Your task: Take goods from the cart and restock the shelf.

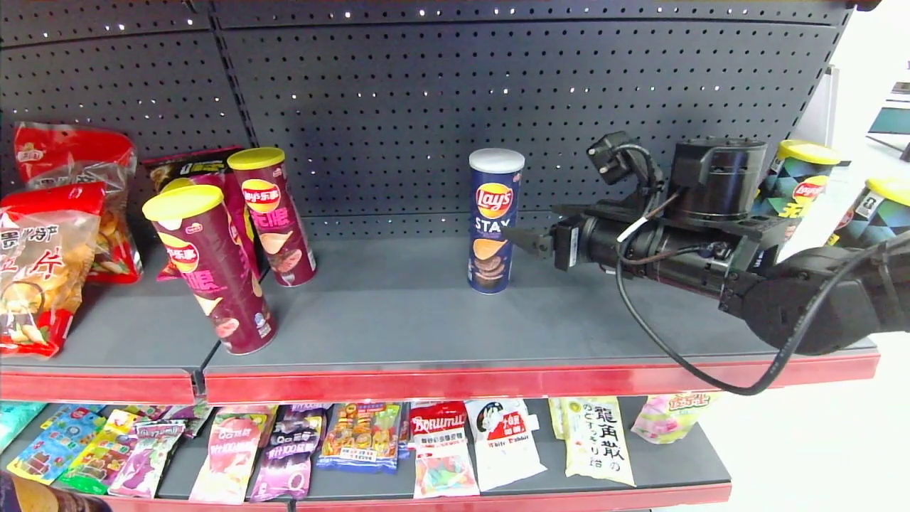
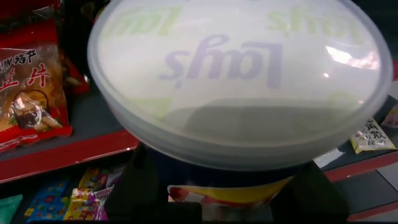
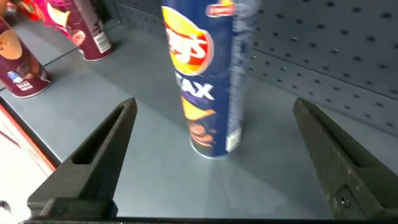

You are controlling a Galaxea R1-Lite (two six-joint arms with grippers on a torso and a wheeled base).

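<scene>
A blue chips can (image 1: 495, 220) with a pale lid stands upright on the grey shelf (image 1: 398, 320), near the pegboard back. My right gripper (image 1: 517, 236) is at the can's right side, open. From its wrist, the blue can (image 3: 202, 81) stands just past the two spread fingers (image 3: 93, 162), in line with the gap. My left gripper (image 2: 227, 202) is shut on another chips can (image 2: 239, 81). Its clear lid is close to the camera, and dark fingers (image 2: 143, 186) press either side of its blue and yellow body.
Two maroon cans with yellow lids (image 1: 206, 267) (image 1: 274, 213) stand at the left. Red snack bags (image 1: 50, 242) are at the far left. More yellow-lidded cans (image 1: 800, 178) sit behind the right arm. Candy bags (image 1: 441, 448) line the lower shelf.
</scene>
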